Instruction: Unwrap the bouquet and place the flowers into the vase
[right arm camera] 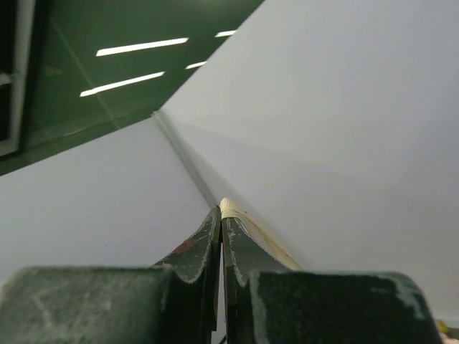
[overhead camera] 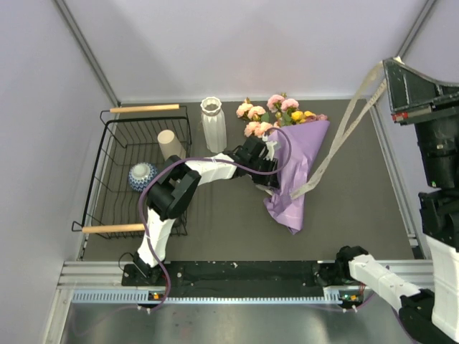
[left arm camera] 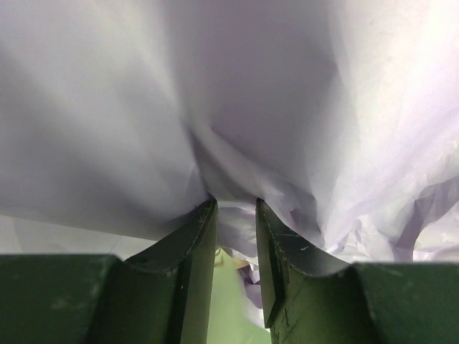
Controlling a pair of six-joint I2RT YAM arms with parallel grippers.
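Note:
The bouquet (overhead camera: 301,161) lies on the dark mat, its lilac wrap pointing toward me and its flowers (overhead camera: 276,115) fanned out at the far end. My left gripper (overhead camera: 267,170) is at the wrap's left side. In the left wrist view the gripper (left arm camera: 237,204) is part open at the folds of the lilac paper (left arm camera: 251,93). A cream ribbon (overhead camera: 344,129) runs taut from the wrap's waist up to my right gripper (overhead camera: 384,66), raised high at the right. That gripper (right arm camera: 221,208) is shut on the ribbon's end (right arm camera: 247,222). The white ribbed vase (overhead camera: 214,123) stands left of the flowers.
A black wire basket (overhead camera: 107,147) with wooden handles sits at the left. It holds a beige cup (overhead camera: 171,143) and a blue-patterned bowl (overhead camera: 142,174). My left arm's elbow (overhead camera: 172,193) lies beside the basket. White walls close the far and side edges.

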